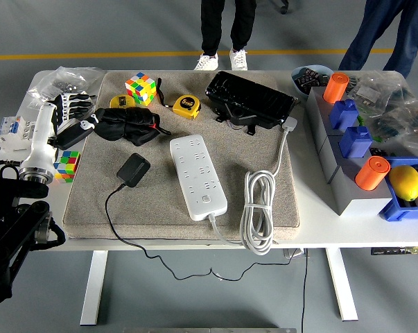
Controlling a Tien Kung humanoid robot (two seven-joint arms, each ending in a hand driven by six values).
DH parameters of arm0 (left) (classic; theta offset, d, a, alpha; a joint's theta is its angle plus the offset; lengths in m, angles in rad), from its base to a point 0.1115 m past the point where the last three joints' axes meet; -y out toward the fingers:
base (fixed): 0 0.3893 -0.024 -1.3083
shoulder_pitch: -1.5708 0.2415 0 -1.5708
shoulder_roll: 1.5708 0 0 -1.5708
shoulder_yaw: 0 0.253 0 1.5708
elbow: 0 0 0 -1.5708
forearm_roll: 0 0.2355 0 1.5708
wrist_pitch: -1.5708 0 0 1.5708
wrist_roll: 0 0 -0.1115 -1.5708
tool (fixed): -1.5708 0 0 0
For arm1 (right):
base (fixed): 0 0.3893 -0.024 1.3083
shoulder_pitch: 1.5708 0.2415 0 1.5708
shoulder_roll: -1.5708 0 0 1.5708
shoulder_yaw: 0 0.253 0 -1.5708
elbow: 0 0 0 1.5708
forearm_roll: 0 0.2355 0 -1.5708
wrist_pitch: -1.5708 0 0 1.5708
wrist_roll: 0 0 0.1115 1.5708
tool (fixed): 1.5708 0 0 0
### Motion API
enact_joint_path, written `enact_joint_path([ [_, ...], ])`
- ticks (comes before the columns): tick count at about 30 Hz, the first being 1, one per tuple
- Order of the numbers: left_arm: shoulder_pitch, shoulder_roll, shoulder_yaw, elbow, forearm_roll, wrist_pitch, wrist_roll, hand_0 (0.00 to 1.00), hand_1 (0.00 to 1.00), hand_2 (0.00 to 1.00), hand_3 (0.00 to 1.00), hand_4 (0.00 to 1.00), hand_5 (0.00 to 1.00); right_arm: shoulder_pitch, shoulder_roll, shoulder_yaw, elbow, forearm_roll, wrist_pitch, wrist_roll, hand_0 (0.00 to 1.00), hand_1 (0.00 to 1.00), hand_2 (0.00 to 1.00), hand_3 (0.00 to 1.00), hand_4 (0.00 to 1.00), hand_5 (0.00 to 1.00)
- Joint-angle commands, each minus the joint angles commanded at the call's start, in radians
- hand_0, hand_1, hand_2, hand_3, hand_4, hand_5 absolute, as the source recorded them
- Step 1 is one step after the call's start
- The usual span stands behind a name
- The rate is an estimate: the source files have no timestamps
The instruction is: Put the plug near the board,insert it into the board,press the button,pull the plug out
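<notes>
You are looking down on a white surface (160,237) with a large beige mat (160,201) covering most of its middle. Along the right edge stand grey blocks (347,187) carrying blue holders (353,141) and orange cylinders (371,173), with a lemon (405,182) in a blue tray at the far right. At the back of the mat lies a black case (250,99).

Your board, a white power strip (197,175), lies lengthwise near the mat's centre, its cable running off its near end into a white coil (260,208) just to the right; that cable climbs to a white plug (290,123) beside the black case. The plug (133,169), a black adapter, lies flat on the mat just left of the board, apart from it, its thin black cord (118,225) trailing over the mat's near edge.

Your left arm comes in from the lower left, white forearm tilted up toward the mat's back left corner. The left hand (73,114) is up there above the surface, by a black bundle of cloth (127,125), well apart from the plug; its fingers look loosely extended and grasp nothing. Your right hand does not show.

Smaller things: two yellow tape measures (186,106) and a colour cube (141,88) at the mat's back, a second cube (66,166) beside your forearm.

At the far side, two people's legs (226,28) stand on the floor.
</notes>
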Motion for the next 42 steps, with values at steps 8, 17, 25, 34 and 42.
enact_joint_path([
  [8, 0.003, 0.000, -0.003, -0.002, 0.000, -0.001, 0.003, 0.605, 0.618, 0.615, 0.627, 0.863, 0.317, -0.003, -0.003, -0.007, -0.002, 0.000, 0.002, -0.005, 0.613, 0.631, 0.587, 0.544, 0.715, 0.254],
  [17, -0.001, -0.003, 0.000, -0.005, 0.001, -0.003, 0.007, 0.607, 0.618, 0.617, 0.627, 0.862, 0.318, -0.004, -0.005, -0.005, 0.000, -0.001, 0.004, -0.009, 0.612, 0.635, 0.589, 0.546, 0.729, 0.265],
  [25, 0.004, -0.003, 0.002, -0.004, 0.001, -0.003, 0.009, 0.607, 0.618, 0.617, 0.627, 0.860, 0.318, -0.009, -0.005, -0.011, -0.001, 0.000, 0.005, -0.012, 0.611, 0.637, 0.591, 0.543, 0.729, 0.269],
  [34, 0.002, -0.003, 0.003, -0.005, 0.003, -0.004, 0.016, 0.608, 0.618, 0.618, 0.627, 0.860, 0.318, -0.008, -0.005, -0.011, 0.000, -0.001, 0.005, -0.012, 0.612, 0.637, 0.591, 0.543, 0.733, 0.273],
  [42, 0.003, -0.003, 0.004, -0.007, 0.002, -0.005, 0.017, 0.610, 0.618, 0.618, 0.627, 0.859, 0.318, -0.008, -0.006, -0.013, 0.000, 0.002, -0.003, -0.002, 0.612, 0.640, 0.592, 0.540, 0.739, 0.280],
])
